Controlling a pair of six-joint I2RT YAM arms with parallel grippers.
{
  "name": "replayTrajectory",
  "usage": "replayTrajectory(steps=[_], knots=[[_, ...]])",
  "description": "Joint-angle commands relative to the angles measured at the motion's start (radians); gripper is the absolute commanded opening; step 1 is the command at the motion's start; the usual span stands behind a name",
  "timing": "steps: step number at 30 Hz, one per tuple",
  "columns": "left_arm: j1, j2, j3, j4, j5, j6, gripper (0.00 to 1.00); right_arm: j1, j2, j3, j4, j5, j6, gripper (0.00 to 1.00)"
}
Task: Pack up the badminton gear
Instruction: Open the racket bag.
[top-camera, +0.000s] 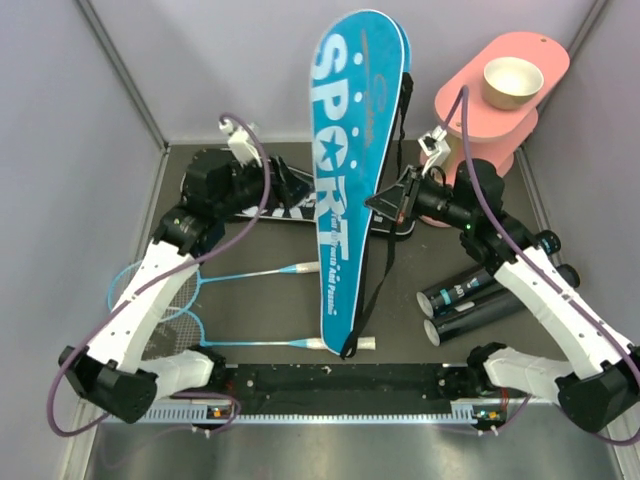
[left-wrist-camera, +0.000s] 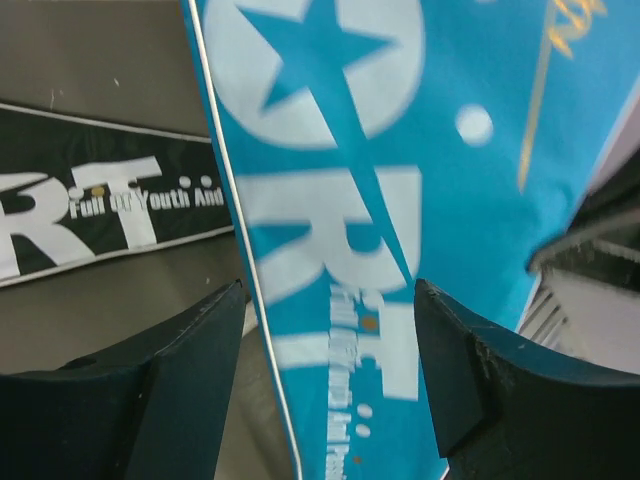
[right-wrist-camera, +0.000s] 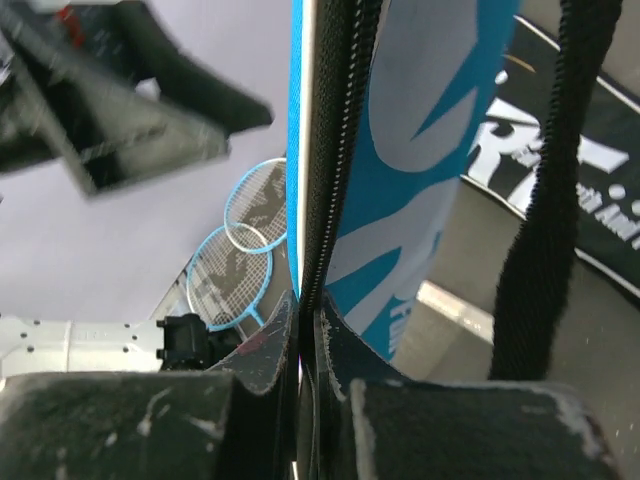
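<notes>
The blue racket bag (top-camera: 345, 150) is smooth synthetic cloth with a faint sheen. Its zip edge (right-wrist-camera: 323, 150) is toothed black, and its strap (right-wrist-camera: 555, 200) is coarse woven webbing. The black tubes (top-camera: 462, 293) gleam like glossy plastic. The right pincer (right-wrist-camera: 305, 325) is matt black plastic, scuffed pale. The table (top-camera: 260, 310) looks dull and dark.

The left arm (top-camera: 150, 295) is leaning from its base at 7 o'clock toward 1 o'clock, with the left gripper (top-camera: 292, 188) pointing to 3 o'clock and its fingers (left-wrist-camera: 190, 340) standing apart. The right arm (top-camera: 545, 285) is slanting from 5 o'clock toward 10 o'clock, with the right gripper (top-camera: 388, 203) pointing to 9 o'clock and its fingers (right-wrist-camera: 265, 350) pinching the edge of the blue racket bag (top-camera: 350, 150).
</notes>
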Motion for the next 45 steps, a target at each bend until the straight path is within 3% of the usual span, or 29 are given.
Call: replayTrajectory(steps=[1, 4, 7, 15, 18, 19, 20, 21, 22, 24, 27, 30, 33, 37, 42, 45], knots=[[-0.179, -0.122, -0.068, -0.020, -0.236, 0.135, 0.70, 0.012, 0.050, 0.097, -0.123, 0.101, 0.094, 0.00], [-0.331, -0.120, -0.146, 0.077, -0.203, 0.121, 0.73, 0.041, 0.075, 0.111, -0.113, 0.126, 0.110, 0.00], [-0.480, -0.053, -0.154, 0.108, -0.332, 0.156, 0.80, 0.065, 0.081, 0.126, -0.113, 0.168, 0.122, 0.00], [-0.534, 0.099, -0.082, 0.094, -0.351, 0.188, 0.65, 0.098, 0.077, 0.166, -0.137, 0.219, 0.154, 0.00], [-0.526, 0.141, -0.053, 0.047, -0.378, 0.172, 0.26, 0.113, 0.069, 0.165, -0.137, 0.224, 0.154, 0.00], [-0.523, 0.144, -0.045, 0.037, -0.383, 0.161, 0.06, 0.110, 0.069, 0.165, -0.149, 0.216, 0.142, 0.06], [-0.520, 0.144, -0.045, 0.028, -0.419, 0.144, 0.01, 0.092, 0.073, 0.198, -0.195, 0.209, 0.052, 0.19], [-0.505, 0.131, -0.051, 0.032, -0.397, 0.144, 0.00, 0.067, 0.072, 0.223, -0.252, 0.203, -0.011, 0.32], [-0.489, 0.123, -0.080, 0.064, -0.340, 0.133, 0.00, 0.043, 0.066, 0.247, -0.334, 0.186, -0.074, 0.59], [-0.423, 0.100, -0.117, 0.112, -0.181, 0.078, 0.00, -0.057, 0.015, 0.234, -0.344, 0.044, -0.189, 0.74], [-0.350, 0.091, -0.191, 0.201, -0.038, 0.028, 0.00, -0.111, -0.051, 0.162, -0.343, 0.034, -0.257, 0.91], [-0.336, 0.080, -0.220, 0.264, 0.040, 0.001, 0.00, -0.131, -0.033, 0.087, -0.285, -0.021, -0.245, 0.92], [-0.336, 0.078, -0.221, 0.276, 0.076, -0.009, 0.00, -0.131, -0.002, 0.012, -0.113, -0.167, -0.171, 0.83], [-0.336, 0.068, -0.223, 0.270, 0.079, -0.013, 0.00, -0.129, 0.058, -0.057, 0.015, -0.175, -0.094, 0.70], [-0.330, 0.058, -0.232, 0.278, 0.105, -0.028, 0.00, -0.119, 0.080, -0.142, 0.102, -0.190, -0.045, 0.70], [-0.327, 0.067, -0.240, 0.302, 0.126, -0.051, 0.00, -0.102, 0.089, -0.192, 0.203, -0.216, 0.018, 0.65]])
